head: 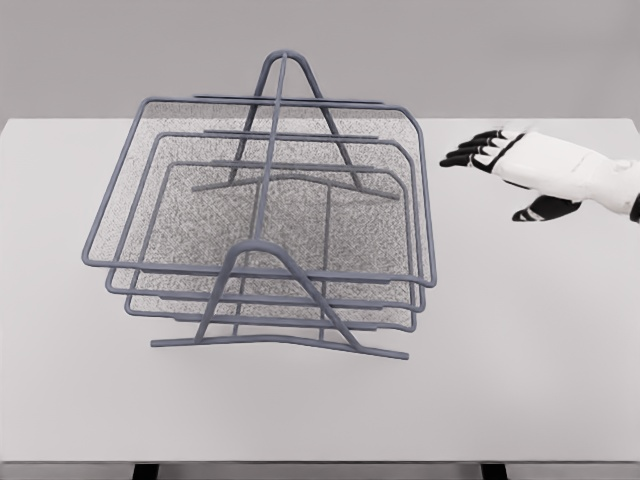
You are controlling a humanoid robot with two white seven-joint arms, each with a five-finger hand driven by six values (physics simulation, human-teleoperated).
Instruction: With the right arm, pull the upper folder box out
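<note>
A grey wire-mesh folder rack point(262, 225) with three stacked trays stands on the white table, left of centre. Its upper tray point(425, 190) is the widest and its rim reaches furthest right. My right hand point(495, 165) hovers to the right of that rim, a short gap away and not touching it. The hand is white with black fingertips point(462, 157), the fingers stretched out toward the rack and the thumb point(540, 210) below them. It holds nothing. The left arm is out of view.
The white table point(520, 340) spreads around the rack, with its front edge along the bottom of the picture. Two A-shaped frame legs point(285, 300) hold the trays at the front and back.
</note>
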